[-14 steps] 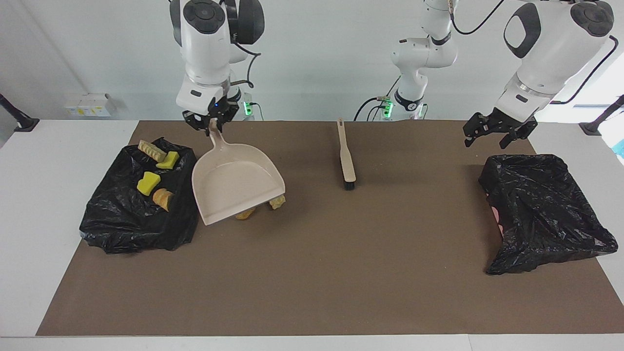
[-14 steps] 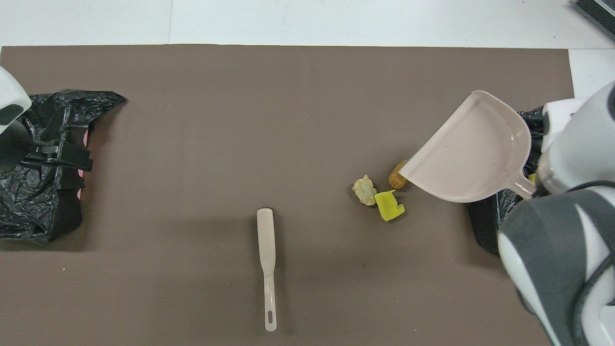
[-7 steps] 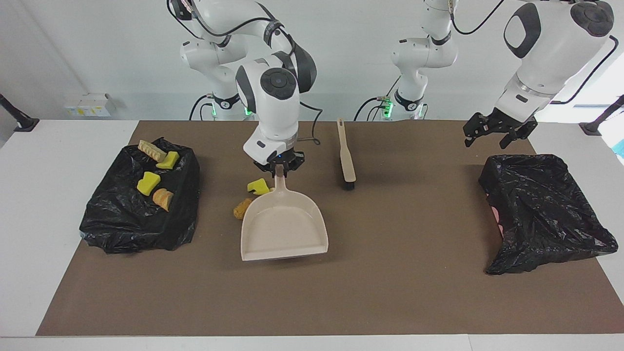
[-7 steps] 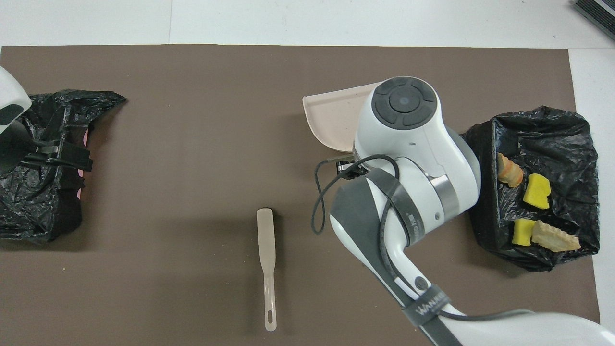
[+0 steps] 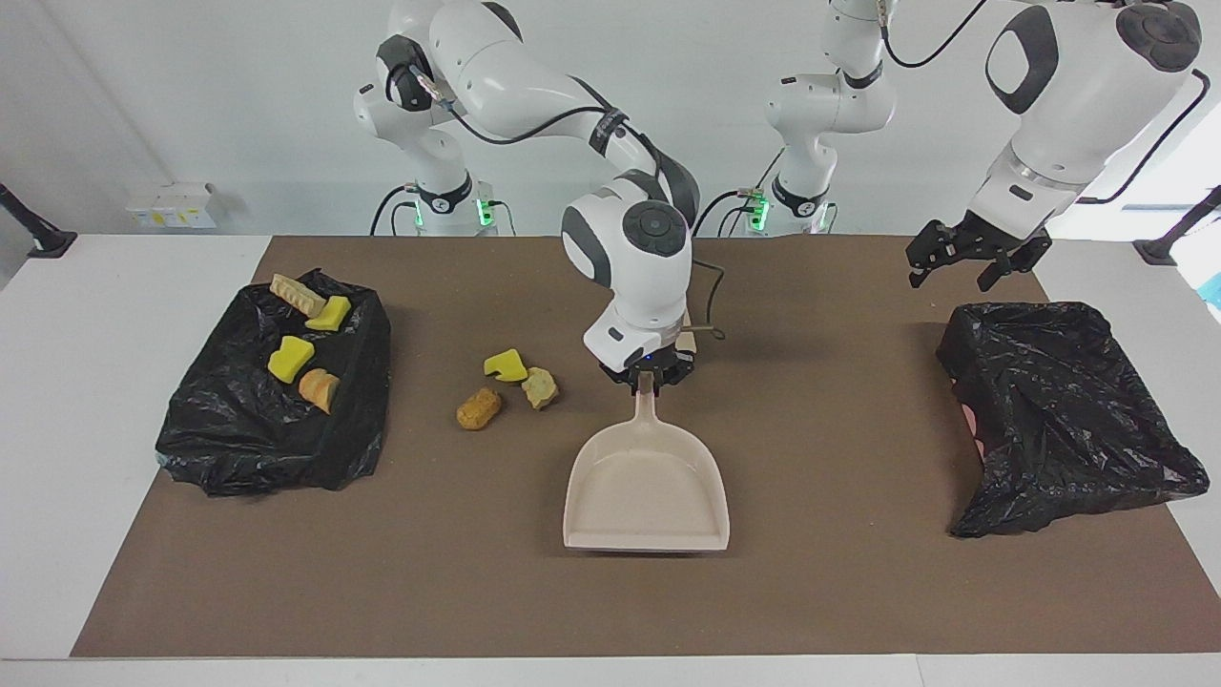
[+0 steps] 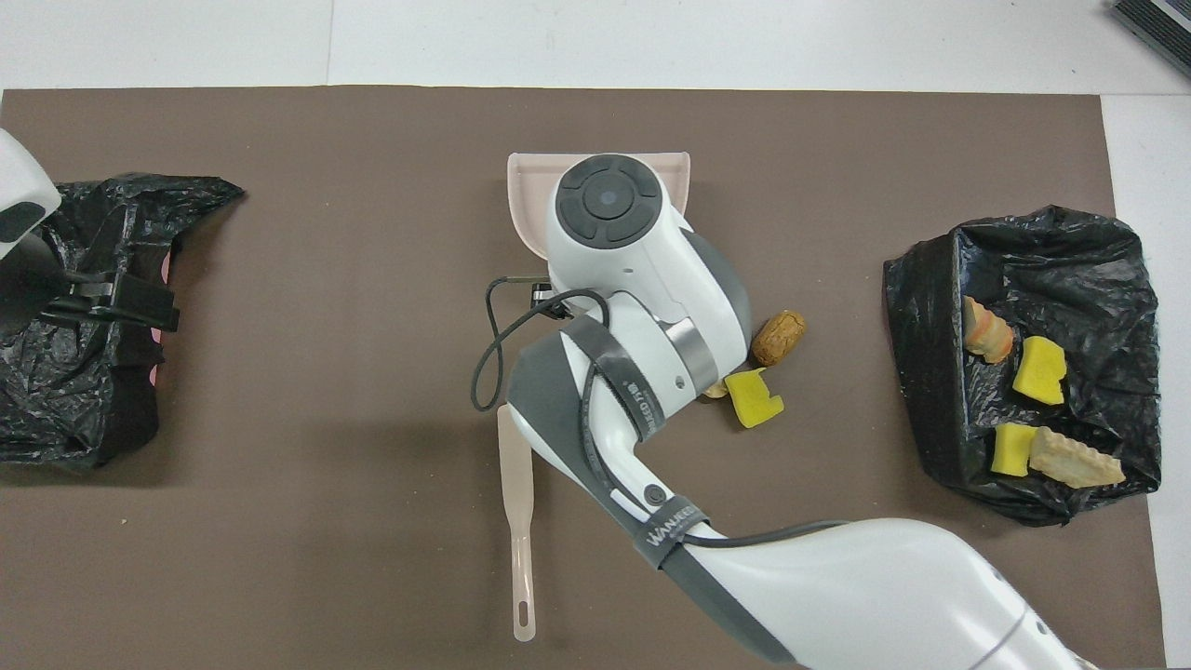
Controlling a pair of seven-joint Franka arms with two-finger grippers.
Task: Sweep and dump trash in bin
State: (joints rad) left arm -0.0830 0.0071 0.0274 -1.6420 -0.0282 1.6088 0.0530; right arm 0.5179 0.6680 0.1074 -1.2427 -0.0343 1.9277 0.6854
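Note:
My right gripper (image 5: 649, 380) is shut on the handle of the beige dustpan (image 5: 647, 491). The pan sits low at the mat's middle, its mouth turned away from the robots. Three loose trash chunks lie on the mat beside it, toward the right arm's end: yellow (image 5: 504, 364), tan (image 5: 540, 386) and orange-brown (image 5: 478, 407). The black-lined bin (image 5: 238, 429) at the right arm's end holds several chunks (image 5: 289, 358). The brush handle (image 6: 518, 530) shows in the overhead view; its head is in sight too, at the edge of my right arm. My left gripper (image 5: 959, 262) is open and empty.
A second crumpled black bag (image 5: 1059, 410) lies at the left arm's end of the table, under my waiting left gripper. The brown mat (image 5: 610, 601) covers most of the white table. My right arm stretches over the mat's middle (image 6: 642, 307).
My right arm has carried the dustpan from beside the bin, over the three loose chunks, to the mat's middle and lowered it. The left arm has not moved.

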